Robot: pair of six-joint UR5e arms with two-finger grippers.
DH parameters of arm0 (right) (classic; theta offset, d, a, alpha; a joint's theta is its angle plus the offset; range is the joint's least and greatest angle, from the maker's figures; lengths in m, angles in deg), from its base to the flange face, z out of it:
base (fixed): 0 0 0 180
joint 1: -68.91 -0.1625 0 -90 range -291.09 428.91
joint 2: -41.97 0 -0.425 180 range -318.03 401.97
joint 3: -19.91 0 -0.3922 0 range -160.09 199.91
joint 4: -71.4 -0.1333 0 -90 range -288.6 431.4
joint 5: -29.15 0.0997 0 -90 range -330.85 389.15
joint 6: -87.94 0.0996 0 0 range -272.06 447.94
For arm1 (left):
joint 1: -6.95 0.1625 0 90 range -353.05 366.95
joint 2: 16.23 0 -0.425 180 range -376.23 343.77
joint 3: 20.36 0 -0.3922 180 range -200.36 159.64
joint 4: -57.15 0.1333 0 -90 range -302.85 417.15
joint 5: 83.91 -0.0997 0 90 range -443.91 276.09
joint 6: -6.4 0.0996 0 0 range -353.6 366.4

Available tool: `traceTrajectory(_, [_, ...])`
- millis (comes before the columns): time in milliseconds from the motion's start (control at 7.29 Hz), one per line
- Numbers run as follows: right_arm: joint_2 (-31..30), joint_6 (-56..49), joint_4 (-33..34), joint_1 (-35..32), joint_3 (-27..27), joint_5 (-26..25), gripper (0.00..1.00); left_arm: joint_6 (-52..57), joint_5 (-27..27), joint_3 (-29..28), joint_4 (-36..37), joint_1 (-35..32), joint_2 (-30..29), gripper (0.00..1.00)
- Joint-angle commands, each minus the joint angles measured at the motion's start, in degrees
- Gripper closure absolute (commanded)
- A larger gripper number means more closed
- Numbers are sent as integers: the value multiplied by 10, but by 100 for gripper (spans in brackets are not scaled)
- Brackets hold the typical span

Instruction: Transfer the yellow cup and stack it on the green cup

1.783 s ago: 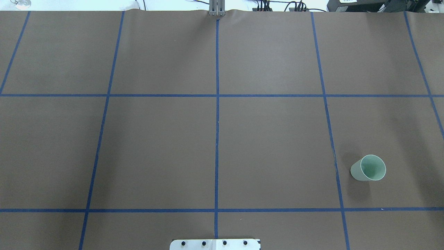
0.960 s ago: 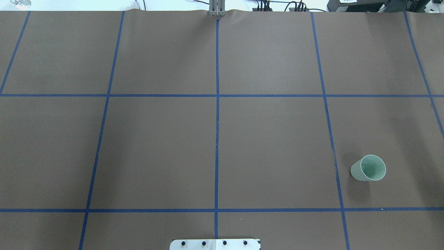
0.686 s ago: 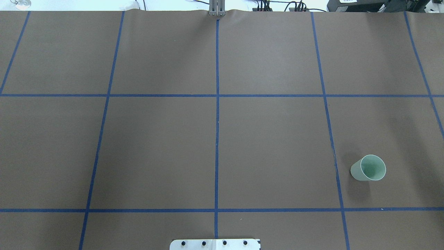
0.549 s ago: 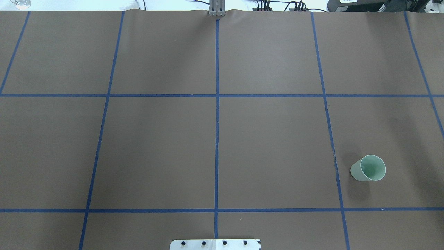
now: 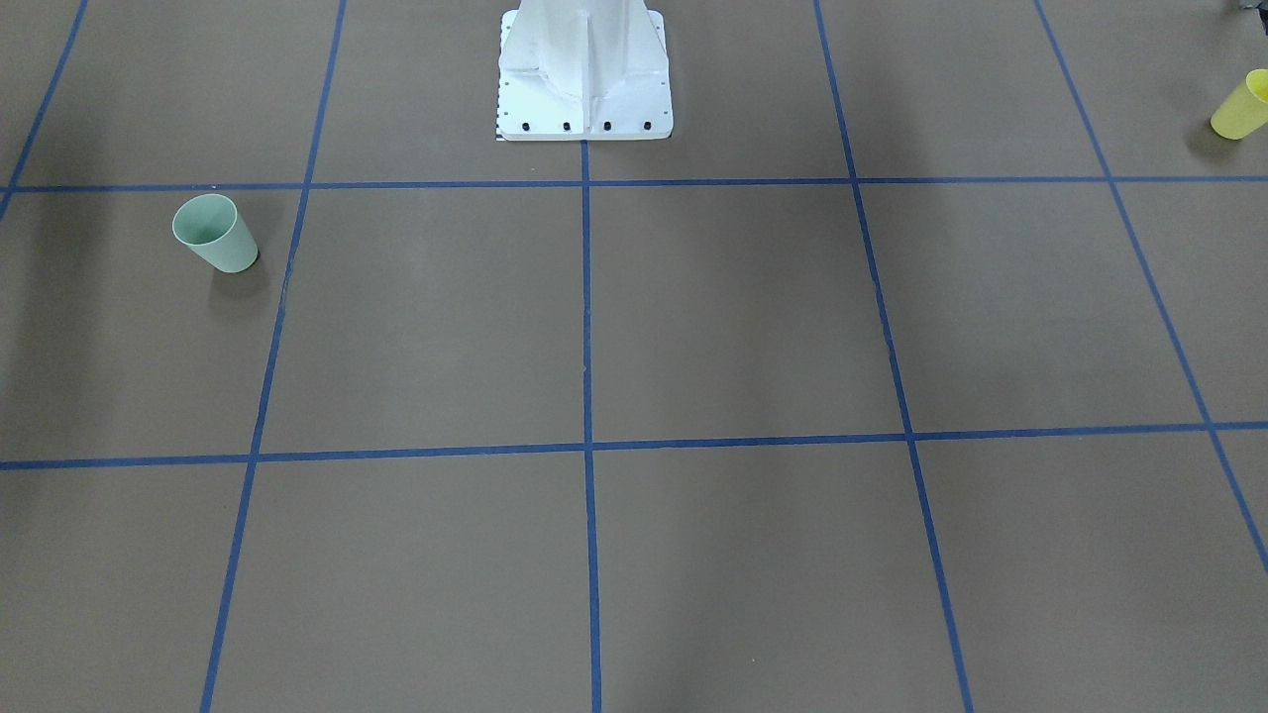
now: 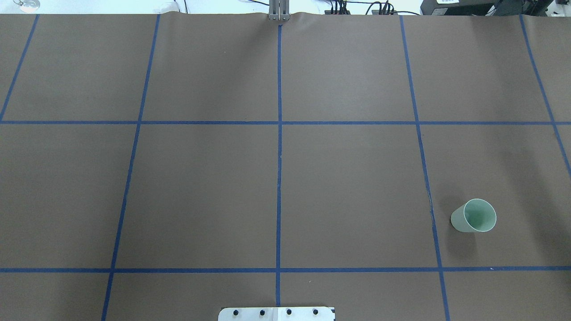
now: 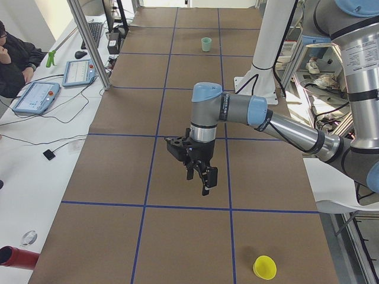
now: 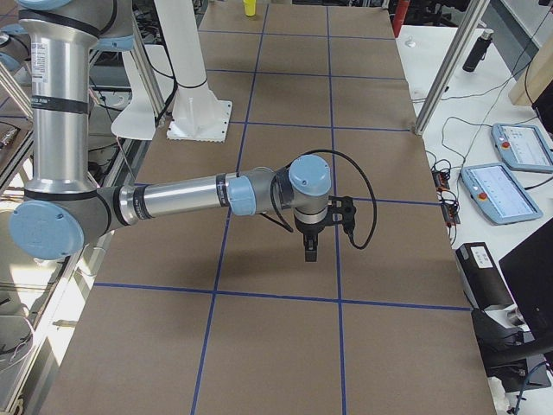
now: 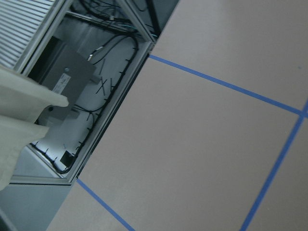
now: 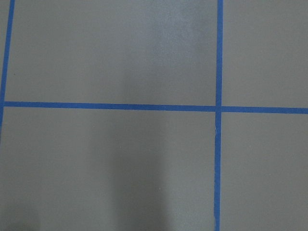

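The green cup (image 6: 474, 216) stands upright on the brown table on my right side, near my base; it also shows in the front view (image 5: 215, 233) and far off in the exterior left view (image 7: 206, 44). The yellow cup (image 5: 1240, 107) stands at the far left end of the table, also in the exterior left view (image 7: 265, 267) and the exterior right view (image 8: 251, 7). My left gripper (image 7: 198, 171) hangs above the table, fingers down. My right gripper (image 8: 310, 246) hangs above the table too. The left one is open; I cannot tell whether the right one is open or shut. Neither holds a cup.
Blue tape lines (image 6: 279, 133) split the brown table cover into squares. My white base (image 5: 584, 69) stands at the table's near edge. Operator tablets (image 7: 37, 97) and cables lie on the white bench past the far edge.
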Motion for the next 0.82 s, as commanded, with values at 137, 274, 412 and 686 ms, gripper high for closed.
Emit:
traceTrajectory(137, [-11, 32, -5, 0, 1, 2, 0, -322, -140, -1, 0, 146, 64, 0])
traceTrajectory(274, [-13, 30, -5, 0, 2, 2, 0, -441, -150, -2, 1, 212, 91, 0])
traceTrajectory(412, [-14, 31, -6, 1, 4, 2, 0, -551, -156, -7, 2, 295, 120, 0])
traceTrajectory(686, [-19, 36, -5, 0, 4, 3, 0, -774, -152, -76, 15, 451, 118, 0])
